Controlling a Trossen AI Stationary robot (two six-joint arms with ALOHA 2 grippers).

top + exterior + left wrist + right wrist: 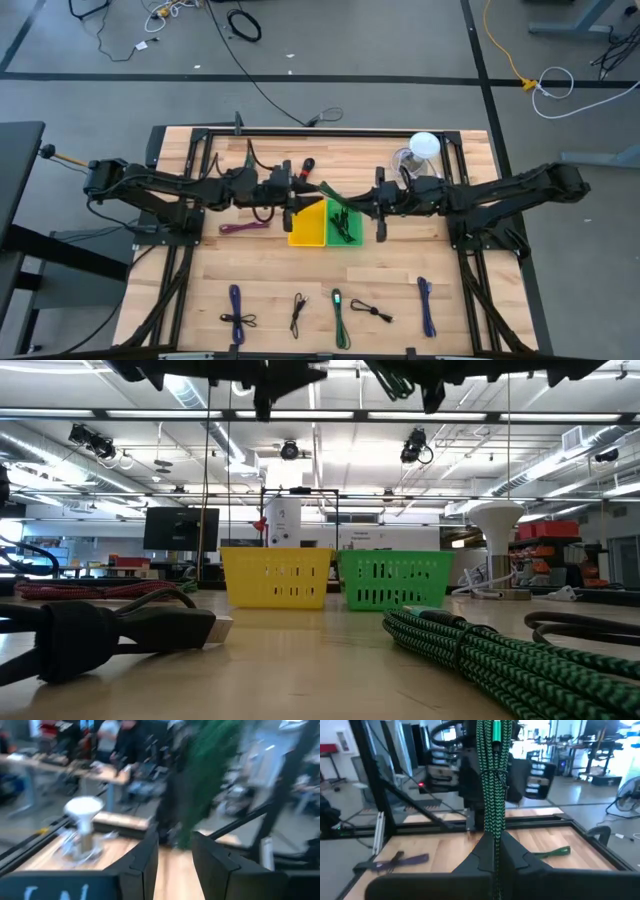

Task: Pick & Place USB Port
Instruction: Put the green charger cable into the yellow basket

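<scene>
- Right tool [496, 852] is clamped on a green-and-black braided cable [492, 780], held above the green slotted plastic bin [345, 224].
- Left tool [175, 847] hangs parted over the adjoining yellow slotted plastic bin [308, 226].
- The wooden surface [270, 275] lies bare between bins and front cables.

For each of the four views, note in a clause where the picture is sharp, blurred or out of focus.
High view: evenly lit and sharp across the table. Low view: the near green cable is soft, the yellow bin and green bin crisper. Left wrist view: smeared with motion blur throughout. Right wrist view: the gripped green cable is fairly sharp, the room behind softer.
</scene>
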